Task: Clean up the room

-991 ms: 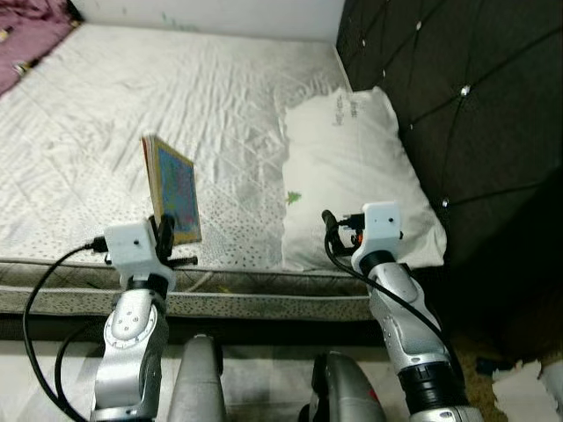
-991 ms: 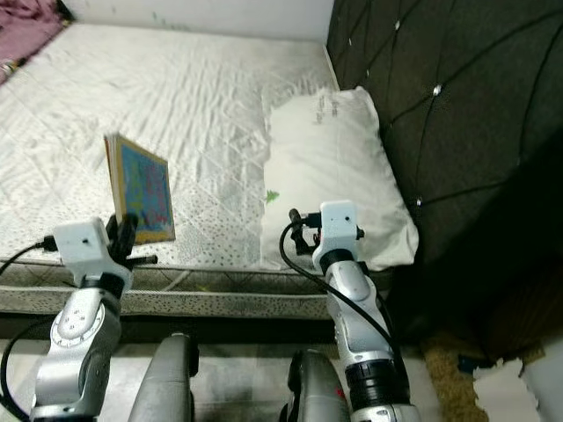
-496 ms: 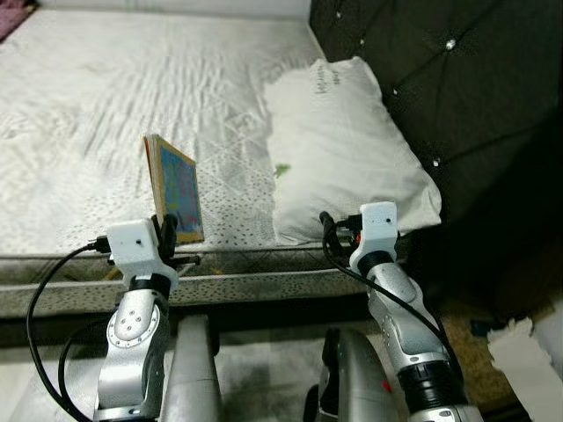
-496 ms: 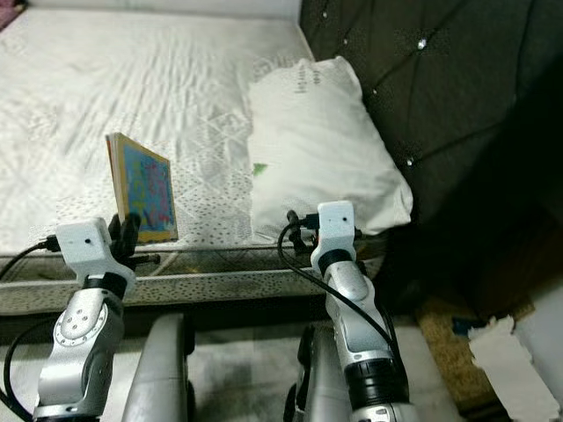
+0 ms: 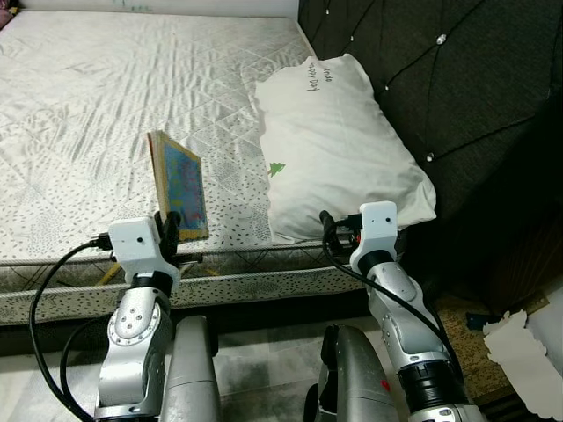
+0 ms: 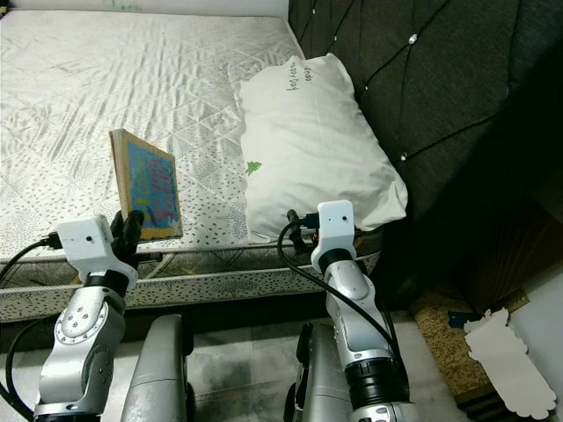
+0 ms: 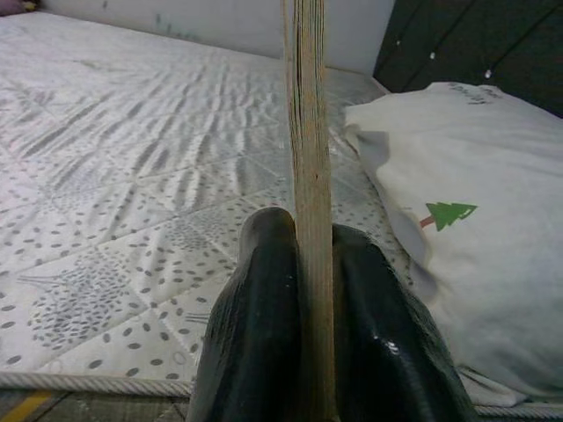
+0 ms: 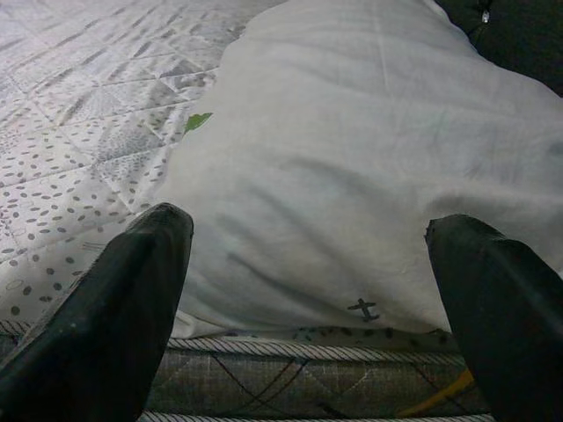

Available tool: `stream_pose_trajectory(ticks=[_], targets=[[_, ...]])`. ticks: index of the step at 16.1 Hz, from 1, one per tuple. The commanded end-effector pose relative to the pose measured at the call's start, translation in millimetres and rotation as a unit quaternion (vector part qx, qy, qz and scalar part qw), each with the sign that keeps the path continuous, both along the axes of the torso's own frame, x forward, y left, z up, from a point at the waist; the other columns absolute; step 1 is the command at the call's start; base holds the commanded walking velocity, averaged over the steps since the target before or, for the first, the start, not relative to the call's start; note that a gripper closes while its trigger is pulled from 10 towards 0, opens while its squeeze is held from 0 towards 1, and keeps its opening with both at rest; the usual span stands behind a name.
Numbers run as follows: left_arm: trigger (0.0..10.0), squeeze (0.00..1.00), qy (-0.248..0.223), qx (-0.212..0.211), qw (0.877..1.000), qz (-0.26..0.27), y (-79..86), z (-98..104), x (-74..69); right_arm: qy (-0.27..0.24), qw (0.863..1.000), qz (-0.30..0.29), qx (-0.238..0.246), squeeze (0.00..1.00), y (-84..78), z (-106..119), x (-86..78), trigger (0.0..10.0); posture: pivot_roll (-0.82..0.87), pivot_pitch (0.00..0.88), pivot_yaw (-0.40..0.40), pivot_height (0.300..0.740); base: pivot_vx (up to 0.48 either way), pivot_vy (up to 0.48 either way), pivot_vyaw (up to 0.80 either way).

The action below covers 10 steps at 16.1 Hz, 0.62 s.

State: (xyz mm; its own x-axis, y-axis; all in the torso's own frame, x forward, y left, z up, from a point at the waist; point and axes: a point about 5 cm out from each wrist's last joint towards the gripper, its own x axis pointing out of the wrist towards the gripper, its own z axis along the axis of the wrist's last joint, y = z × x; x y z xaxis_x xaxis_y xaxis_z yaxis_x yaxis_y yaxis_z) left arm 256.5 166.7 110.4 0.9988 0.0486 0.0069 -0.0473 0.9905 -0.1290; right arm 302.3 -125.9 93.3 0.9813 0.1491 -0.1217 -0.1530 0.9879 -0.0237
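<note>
We see the left hand (image 7: 303, 352) clenched on the lower edge of a thin book (image 5: 182, 185) with a blue cover, holding it upright on edge over the near edge of the bed (image 5: 79, 105). The right hand (image 8: 308, 290) is released, its two fingers (image 8: 106, 316) spread wide just in front of the white pillow (image 5: 339, 141), which lies on the mattress against the dark tufted headboard (image 5: 457, 79). A white paper scrap (image 5: 523, 347) lies on the floor to our right of the bed.
</note>
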Motion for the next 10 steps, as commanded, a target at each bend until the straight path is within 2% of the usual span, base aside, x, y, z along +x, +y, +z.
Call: stream_pose_trajectory(ticks=[1,8,10], targets=[[10.0,0.0,-0.025,0.002,1.0,-0.009,-3.5,9.1,2.4,-0.004,1.0,0.008,-0.005,0.0,0.7,1.3,1.6,10.0,0.1,0.037,-0.05,0.557,0.352,0.0,0.0],[10.0,0.0,-0.031,-0.003,0.999,-0.016,-6.5,9.7,3.0,-0.001,1.0,0.014,-0.009,0.0,1.1,-0.5,0.9,10.0,0.1,0.039,-0.053,0.557,0.406,0.0,0.0],[10.0,0.0,-0.021,-0.008,1.0,0.0,-5.1,7.7,2.9,0.002,1.0,0.013,-0.008,0.0,0.7,-1.1,0.8,10.0,0.1,0.039,-0.053,0.557,0.137,0.0,0.0]])
